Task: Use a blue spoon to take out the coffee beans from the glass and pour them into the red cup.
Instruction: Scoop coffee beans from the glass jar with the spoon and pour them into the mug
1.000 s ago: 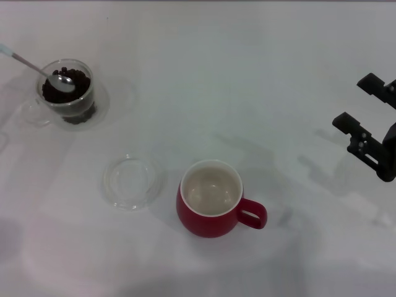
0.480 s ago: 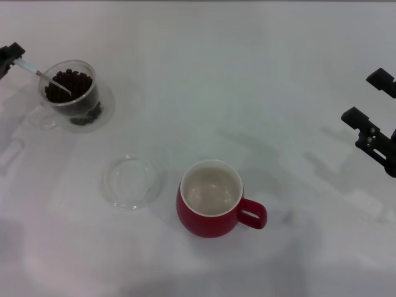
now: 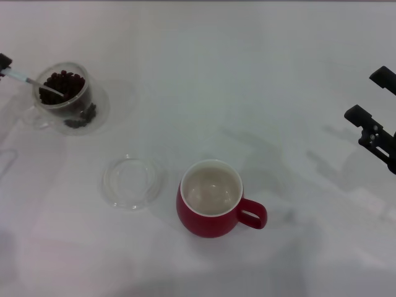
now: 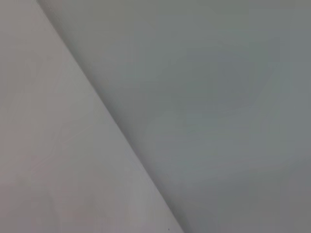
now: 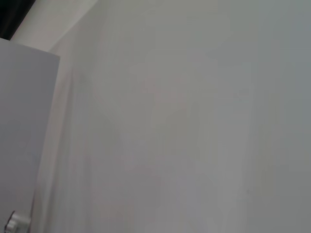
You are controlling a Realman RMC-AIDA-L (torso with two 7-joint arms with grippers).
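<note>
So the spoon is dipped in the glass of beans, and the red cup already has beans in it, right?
Not quite. In the head view the red cup is empty, its cream inside bare. The blue spoon does dip into the glass among the coffee beans.

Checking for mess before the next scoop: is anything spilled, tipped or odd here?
The glass stands on its base, with the blue spoon dug into the coffee beans. None seem spilled on the table. The red cup stands upright, empty.

Spoon (image 3: 34, 83) in glass (image 3: 65, 99), far left
</note>
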